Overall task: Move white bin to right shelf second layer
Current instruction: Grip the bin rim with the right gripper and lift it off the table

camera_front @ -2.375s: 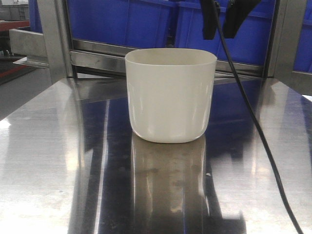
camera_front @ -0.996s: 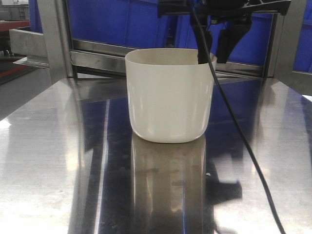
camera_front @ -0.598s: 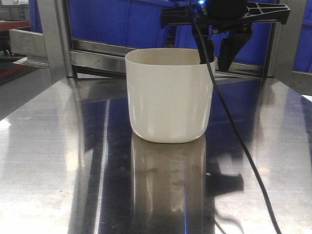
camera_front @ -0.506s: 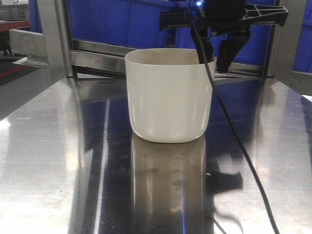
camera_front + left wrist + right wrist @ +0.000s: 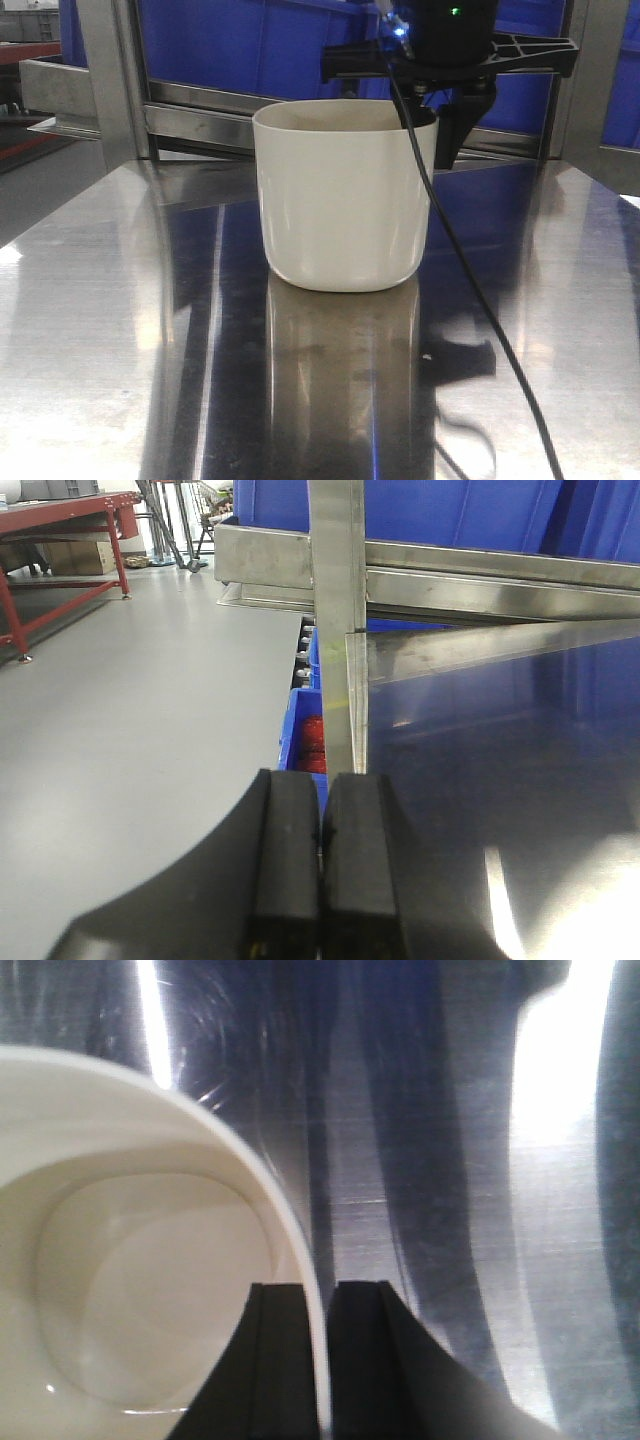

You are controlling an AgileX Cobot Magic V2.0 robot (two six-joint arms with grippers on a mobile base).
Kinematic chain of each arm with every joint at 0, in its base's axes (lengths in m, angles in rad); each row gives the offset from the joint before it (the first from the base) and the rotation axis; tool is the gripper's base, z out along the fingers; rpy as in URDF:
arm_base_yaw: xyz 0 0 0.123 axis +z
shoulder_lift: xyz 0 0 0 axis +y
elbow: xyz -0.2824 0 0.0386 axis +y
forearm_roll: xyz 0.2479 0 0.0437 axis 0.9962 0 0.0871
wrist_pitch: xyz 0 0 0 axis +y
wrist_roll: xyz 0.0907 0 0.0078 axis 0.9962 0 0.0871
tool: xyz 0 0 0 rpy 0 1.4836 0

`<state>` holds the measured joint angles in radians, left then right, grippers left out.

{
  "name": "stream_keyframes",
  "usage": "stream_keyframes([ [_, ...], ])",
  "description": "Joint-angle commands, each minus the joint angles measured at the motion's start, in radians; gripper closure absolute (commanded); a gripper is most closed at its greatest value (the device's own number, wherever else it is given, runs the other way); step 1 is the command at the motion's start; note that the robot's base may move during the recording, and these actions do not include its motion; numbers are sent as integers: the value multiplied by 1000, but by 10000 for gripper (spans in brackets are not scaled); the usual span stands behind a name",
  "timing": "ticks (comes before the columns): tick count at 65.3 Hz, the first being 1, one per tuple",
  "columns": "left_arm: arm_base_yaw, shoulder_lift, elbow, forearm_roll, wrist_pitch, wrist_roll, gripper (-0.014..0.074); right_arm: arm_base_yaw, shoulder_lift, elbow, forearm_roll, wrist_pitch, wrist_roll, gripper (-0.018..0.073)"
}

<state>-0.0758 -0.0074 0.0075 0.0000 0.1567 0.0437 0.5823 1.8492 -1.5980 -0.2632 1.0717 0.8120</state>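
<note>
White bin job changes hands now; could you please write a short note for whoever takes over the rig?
The left tool is shut and empty, near the deck's corner post.
The right tool is shut on the white bin wall, one finger inside and one outside.
The bin stands upright and appears to rest on the steel deck, in front of the blue crates.
Done: grasp made.
Left: lift, carry and set it on the right shelf second layer, which no view clearly shows.
</note>
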Motion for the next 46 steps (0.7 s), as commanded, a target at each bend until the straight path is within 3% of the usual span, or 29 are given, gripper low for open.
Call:
stream_keyframes([
  [1,-4,-16,37,-6,-85,-5,512,-8,-63,-33,-27,-21,-11,502],
  [15,-4,-16,37,-6,-85,-5,512,-24,-119,-33,-47,-22,-41,511],
  [31,-4,-16,37,-6,-85,-5,512,-108,-178,-31,39,-24,-397,511],
  [46,-4,-16,37,-6,-85,-5,512,-233,-274,97,228,-163,-592,511],
])
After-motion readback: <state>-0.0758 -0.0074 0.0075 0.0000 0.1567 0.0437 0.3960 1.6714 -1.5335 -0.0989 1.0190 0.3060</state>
